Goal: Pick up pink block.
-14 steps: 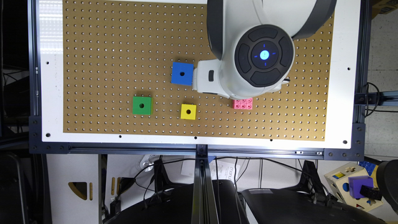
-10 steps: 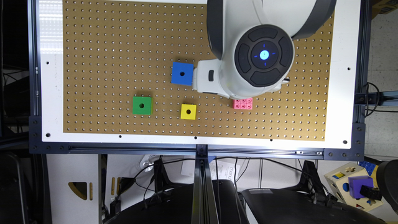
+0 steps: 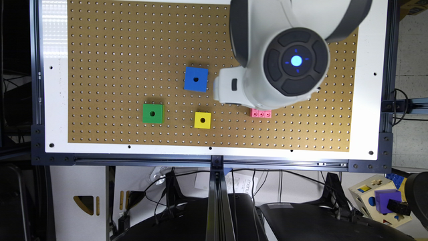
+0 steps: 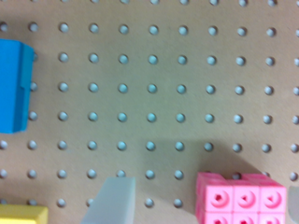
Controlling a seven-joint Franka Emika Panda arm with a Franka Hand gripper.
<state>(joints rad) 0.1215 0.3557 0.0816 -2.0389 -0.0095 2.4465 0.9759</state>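
Slight arm shift right since before; pink block studs clear at wrist.

The sheet of paper below the pegboard carries rotated print that looks like "manu"; the rest is unreadable.

You see a glossy white arm with dark grey bands, a black round cap, blue glowing light.
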